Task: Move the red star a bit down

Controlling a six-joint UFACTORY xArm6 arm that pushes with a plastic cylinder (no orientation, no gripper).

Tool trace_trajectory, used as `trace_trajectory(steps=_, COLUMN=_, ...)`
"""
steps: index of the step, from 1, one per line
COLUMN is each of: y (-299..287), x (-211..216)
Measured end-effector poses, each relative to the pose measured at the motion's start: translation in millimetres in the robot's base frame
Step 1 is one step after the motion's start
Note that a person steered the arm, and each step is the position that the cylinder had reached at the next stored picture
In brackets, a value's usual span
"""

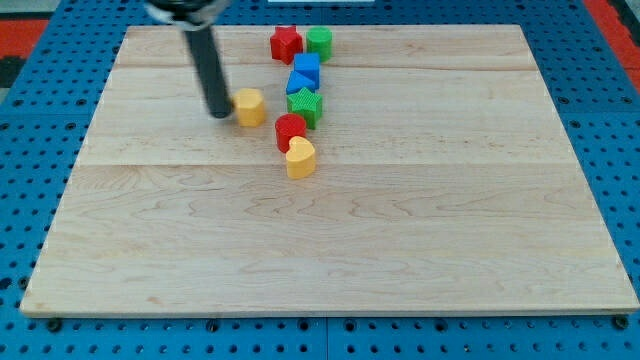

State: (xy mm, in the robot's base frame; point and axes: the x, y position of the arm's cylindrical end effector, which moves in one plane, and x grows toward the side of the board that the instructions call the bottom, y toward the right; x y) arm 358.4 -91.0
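The red star point(286, 43) lies near the view's top edge of the wooden board point(330, 250), just left of a green block point(319, 42), with a narrow gap between them. My tip point(218, 113) is at the end of the dark rod, left of and below the red star, right beside the left side of a yellow block point(250, 106). Below the star runs a column of blocks: two blue blocks point(304, 74), a green star point(304, 105), a red block point(290, 130) and a yellow heart point(300, 157).
The board lies on a blue perforated table point(40, 90). The rod comes down from the view's top left.
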Motion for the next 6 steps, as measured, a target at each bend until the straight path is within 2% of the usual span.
trace_trajectory(steps=1, y=17, x=0)
trace_trajectory(steps=2, y=-54, x=-17)
trace_trajectory(steps=3, y=-60, x=-91)
trace_trajectory(steps=4, y=-7, x=-154)
trace_trajectory(steps=5, y=21, x=-166)
trace_trajectory(steps=6, y=35, x=-151)
